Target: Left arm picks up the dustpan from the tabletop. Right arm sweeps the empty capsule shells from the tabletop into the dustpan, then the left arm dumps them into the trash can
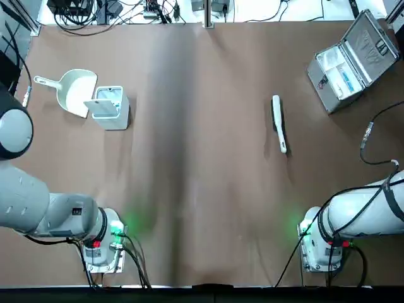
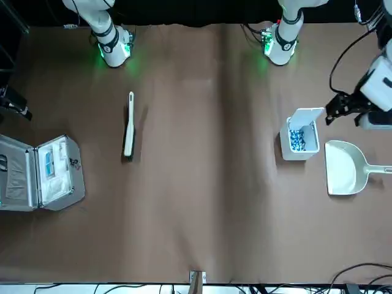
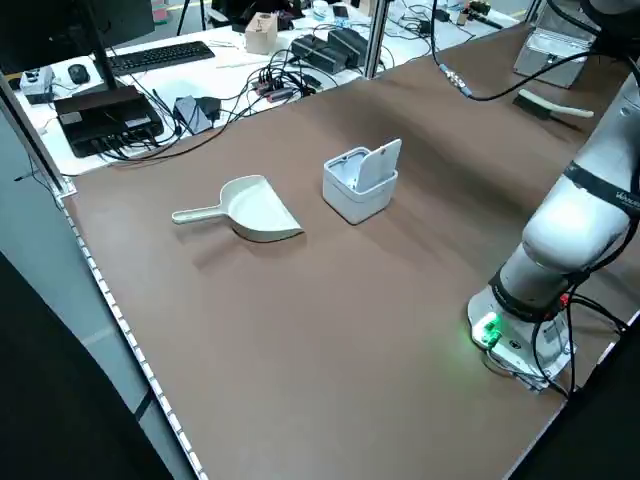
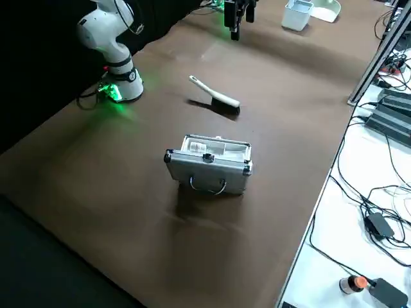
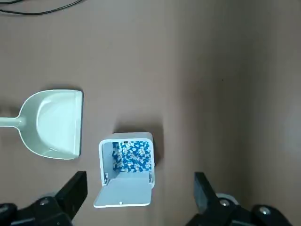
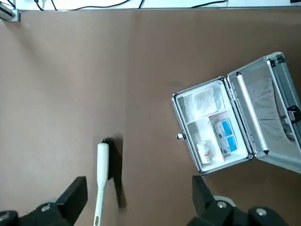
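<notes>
The pale dustpan [image 1: 76,91] [image 5: 54,123] lies flat on the brown tabletop [image 1: 202,158] at the far left, handle pointing outward. Right beside it stands the light-grey trash can [image 1: 110,107] [image 2: 302,141] with its lid flipped open. Blue-and-white empty capsule shells [image 5: 131,155] [image 2: 297,139] fill its inside. My left gripper [image 5: 139,190] [image 2: 335,113] hangs open above the trash can and holds nothing. My right gripper [image 6: 138,197] hovers open and empty, high over the right half of the table.
A white-handled brush [image 1: 278,123] [image 6: 101,179] lies on the right-centre of the table. An open silver metal case [image 1: 353,60] [image 6: 225,132] sits at the far right corner. Cables and equipment line the far edge beyond the table.
</notes>
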